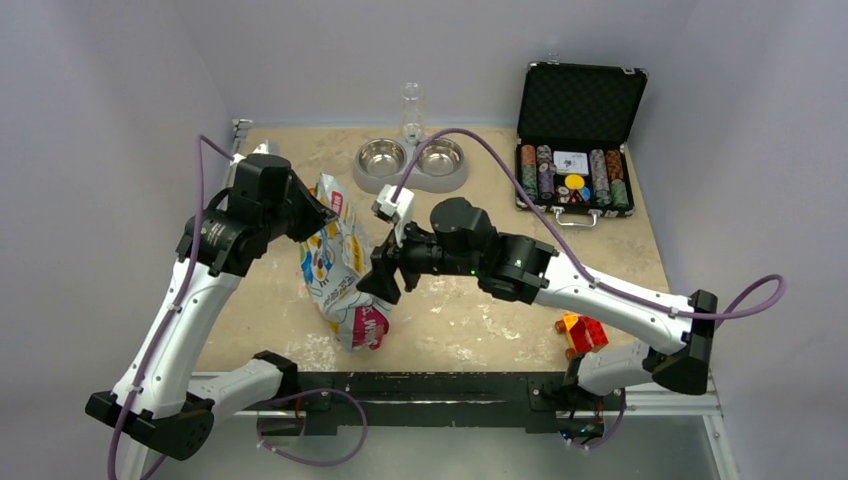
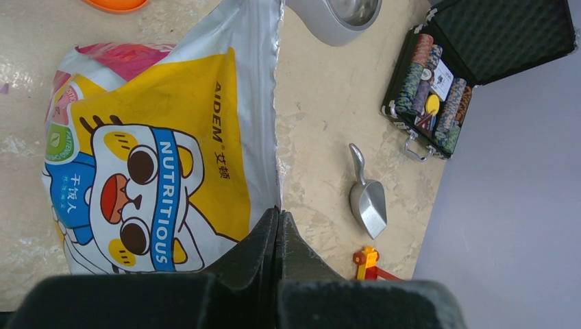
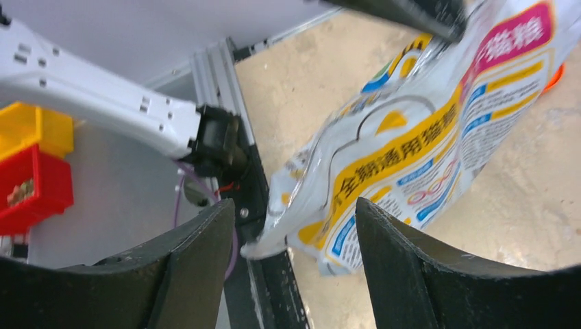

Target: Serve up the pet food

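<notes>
Top view: pinches the upper end of the foil bag (image 1: 345,275) with the left gripper (image 1: 322,212), jaws pressed together on the foil. Places the right gripper (image 1: 380,280) at 3 o'clock of the bag, close to its lower half. Shows the double steel bowl (image 1: 410,165) at 12 o'clock of the bag with no pellets seen in it, and the poker chip case (image 1: 575,140) at 2 o'clock.

Left wrist view: confirms the shut jaws, with the bag's crimped edge running into them. Shows a metal scoop (image 2: 368,202) at 3 o'clock of the bag, well apart.

Right wrist view: shows jaws spread wide and gripping nothing, the bag slanting just beyond them.

No pet food visible anywhere; probably inside the bag. Cannot tell whether the bag is opened.

Risk, as a judgement: only one thin pinch carries the bag. Could slip or swing during tilting, and could spill pellets on the table (image 1: 480,310) short of the bowl.
</notes>
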